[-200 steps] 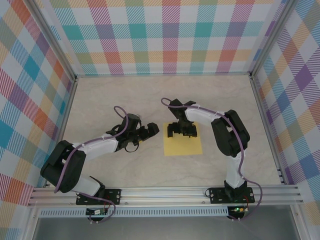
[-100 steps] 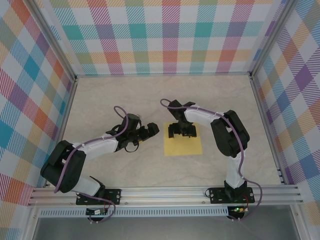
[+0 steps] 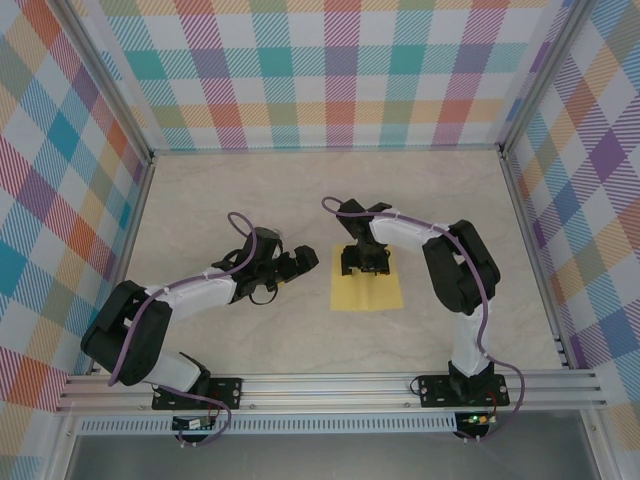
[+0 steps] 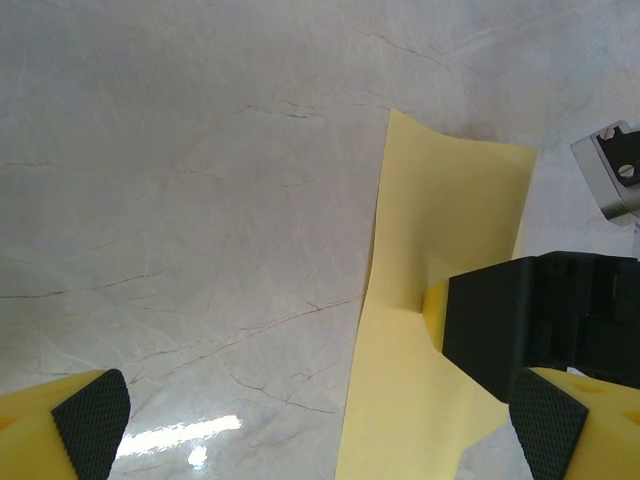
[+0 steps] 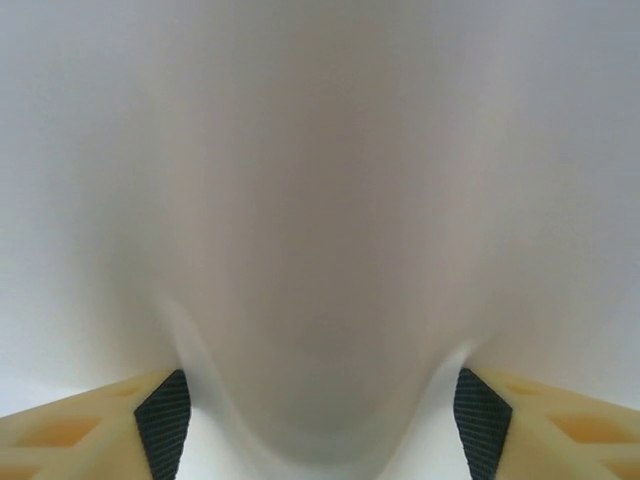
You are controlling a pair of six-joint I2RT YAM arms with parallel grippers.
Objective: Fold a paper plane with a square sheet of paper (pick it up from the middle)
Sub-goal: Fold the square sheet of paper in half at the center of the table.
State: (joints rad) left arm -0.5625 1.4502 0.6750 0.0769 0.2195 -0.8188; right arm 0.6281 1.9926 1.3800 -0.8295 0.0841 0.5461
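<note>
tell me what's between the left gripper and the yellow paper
Only bare table lies between the left gripper and the square sheet of paper, seen in the top view.

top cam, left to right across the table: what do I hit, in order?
left arm's elbow → left gripper → square sheet of paper → right arm's elbow
</note>
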